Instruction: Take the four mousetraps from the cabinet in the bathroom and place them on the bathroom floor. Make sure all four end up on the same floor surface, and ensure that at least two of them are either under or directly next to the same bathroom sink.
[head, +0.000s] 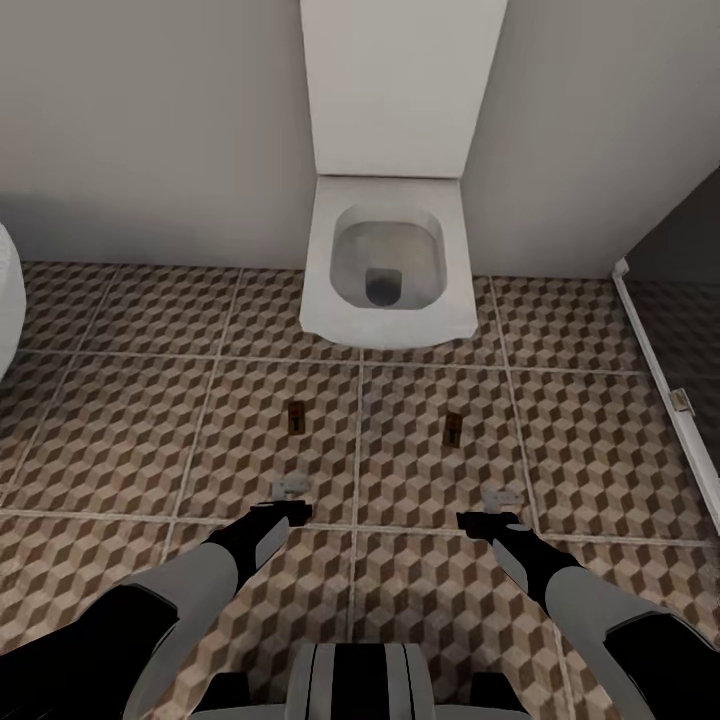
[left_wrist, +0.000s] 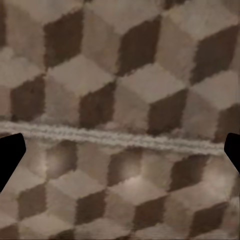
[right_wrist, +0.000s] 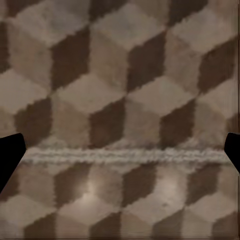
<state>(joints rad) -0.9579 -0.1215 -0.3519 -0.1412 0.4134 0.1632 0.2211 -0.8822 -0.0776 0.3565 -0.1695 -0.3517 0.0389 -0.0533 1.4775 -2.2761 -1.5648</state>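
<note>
Two mousetraps lie flat on the bathroom floor in front of a toilet, one left of a grout line and one right of it. They are small tan-brown boards with dark metal parts. My left gripper hangs just short of the left trap, low over the tiles and apart from it. My right gripper hangs likewise just short of the right trap. Both wrist views look straight down at cube-pattern tiles, with dark fingertips at opposite edges, wide apart and empty. The cabinet is out of view, but the edge of the sink shows at far left.
A white toilet with its tall cistern stands against the grey wall straight ahead. A white rounded fixture edge shows at far left. A white floor rail with a dark panel runs along the right.
</note>
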